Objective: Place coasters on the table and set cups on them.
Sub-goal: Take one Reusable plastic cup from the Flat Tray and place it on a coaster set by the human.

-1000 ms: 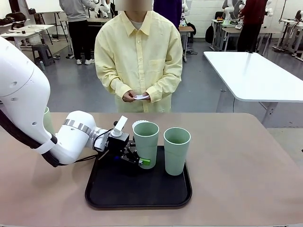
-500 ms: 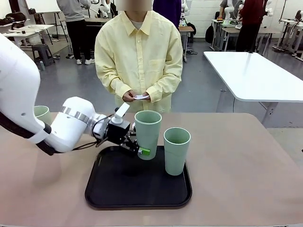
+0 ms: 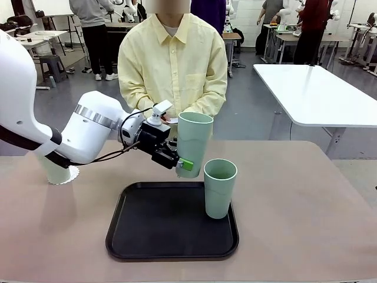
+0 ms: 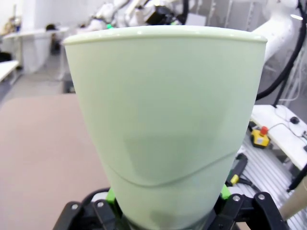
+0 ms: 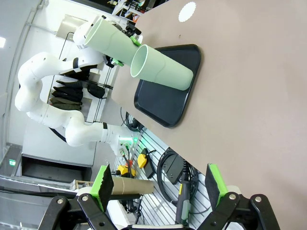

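The left gripper (image 3: 185, 166) pinches the mint cup (image 3: 193, 138) low on its wall, near the base, and holds it near upright, clear of the black tray (image 3: 147, 236). The right gripper (image 5: 158, 184) hangs with fingers spread, nothing between them. A bare coaster (image 5: 187, 12) lies on the table (image 3: 306, 212) just beyond the tray, and it looks like the target. Keep the cup level, centre its base over the disc, lower straight, and let go only once it sits flat, so the thin coaster doesn't skid.
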